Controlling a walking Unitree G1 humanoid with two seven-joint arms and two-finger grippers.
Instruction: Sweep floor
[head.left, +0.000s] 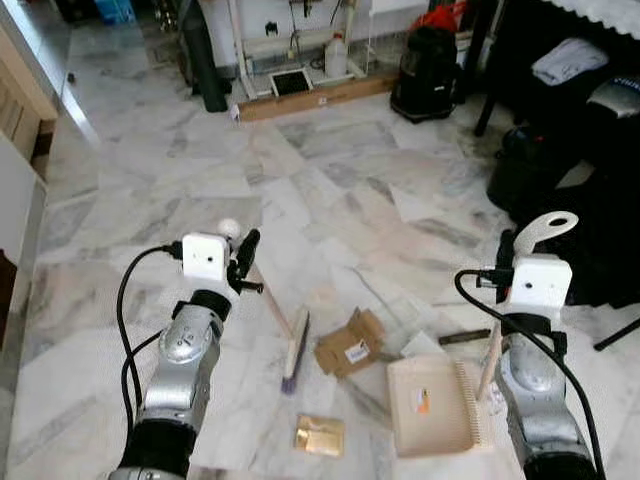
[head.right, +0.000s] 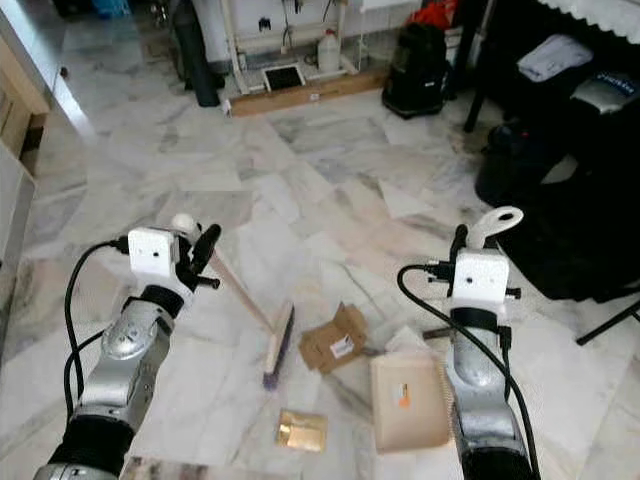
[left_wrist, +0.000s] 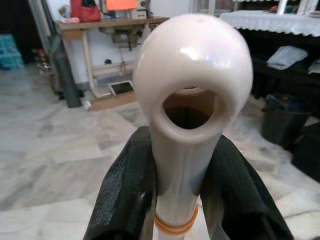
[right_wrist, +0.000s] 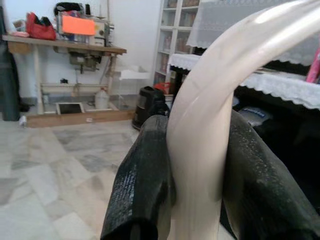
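Note:
My left gripper (head.left: 245, 256) is shut on the cream handle (left_wrist: 192, 95) of a broom, just under its rounded end with the hole. The broom's head (head.left: 295, 350) rests on the marble floor ahead of me. My right gripper (head.left: 508, 252) is shut on the curved cream handle (right_wrist: 210, 115) of a dustpan. The beige dustpan (head.left: 430, 405) lies flat on the floor before my right arm. A crumpled piece of brown cardboard (head.left: 350, 343) lies between broom head and dustpan. A small gold packet (head.left: 320, 435) lies nearer to me.
A black vacuum cleaner (head.left: 425, 75) and a wooden plank (head.left: 310, 100) stand at the far side under a table. Dark bags and black furniture (head.left: 560, 170) crowd the right. A white wall edge (head.left: 20, 200) runs along the left. Open marble floor (head.left: 330, 190) stretches ahead.

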